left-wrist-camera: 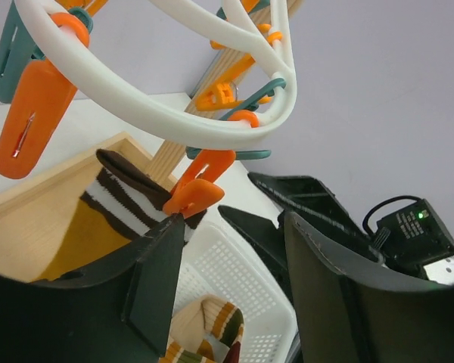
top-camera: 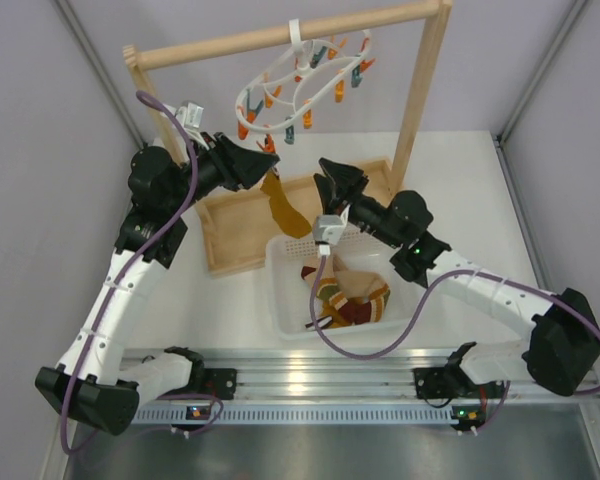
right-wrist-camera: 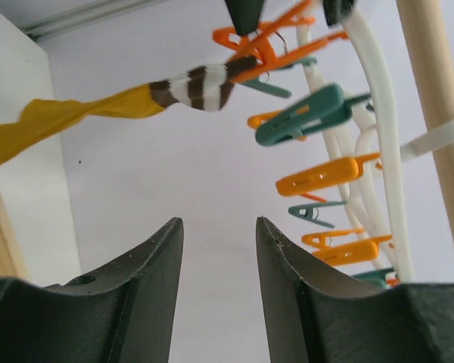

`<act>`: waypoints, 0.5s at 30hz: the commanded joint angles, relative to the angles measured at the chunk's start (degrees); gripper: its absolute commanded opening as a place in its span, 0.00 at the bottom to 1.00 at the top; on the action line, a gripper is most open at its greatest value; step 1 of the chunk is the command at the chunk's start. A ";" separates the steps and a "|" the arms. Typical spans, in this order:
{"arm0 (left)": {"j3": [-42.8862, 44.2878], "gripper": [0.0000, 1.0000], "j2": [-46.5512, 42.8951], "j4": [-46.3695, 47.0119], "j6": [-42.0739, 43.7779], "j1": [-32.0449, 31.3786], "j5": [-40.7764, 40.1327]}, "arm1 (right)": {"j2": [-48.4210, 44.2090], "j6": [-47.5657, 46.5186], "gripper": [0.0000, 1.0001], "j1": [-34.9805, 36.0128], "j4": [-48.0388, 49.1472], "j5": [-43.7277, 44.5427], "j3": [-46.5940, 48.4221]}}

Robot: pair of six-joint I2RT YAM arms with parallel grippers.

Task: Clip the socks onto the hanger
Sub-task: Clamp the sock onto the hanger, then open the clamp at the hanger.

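Observation:
The white oval hanger (top-camera: 298, 92) hangs by its hook from the wooden rail, with orange and teal pegs dangling. One mustard-yellow sock (top-camera: 281, 207) with a dark-and-white striped cuff (left-wrist-camera: 125, 195) hangs from an orange peg (left-wrist-camera: 200, 186). My left gripper (top-camera: 264, 165) stands open right beside that peg, its near fingertip against it and nothing between the fingers. My right gripper (top-camera: 330, 183) is open and empty just right of the sock, which shows above it in the right wrist view (right-wrist-camera: 98, 110). More striped socks (top-camera: 348, 295) lie in the white basket (top-camera: 276, 272).
A wooden tray (top-camera: 226, 243) lies under the hanging sock, behind the basket. The tall wooden rail frame (top-camera: 420, 95) stands behind both arms. Both grippers are close together under the hanger's near edge.

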 commanded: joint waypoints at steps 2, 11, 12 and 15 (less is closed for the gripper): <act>1.43 0.60 -0.13 2.63 0.30 0.47 -0.42 | 0.73 21.10 0.44 -4.78 -6.81 3.07 12.88; 2.92 0.60 1.36 2.89 0.21 1.44 -0.52 | 3.28 48.37 0.50 -9.71 -12.55 -4.14 23.01; 3.01 0.60 1.45 3.07 0.21 1.44 -0.52 | 3.80 49.86 0.50 -9.71 -12.55 -4.40 23.54; 3.19 0.60 1.62 2.89 0.39 1.61 -0.17 | 6.52 53.74 0.50 -9.97 -12.11 -6.77 25.30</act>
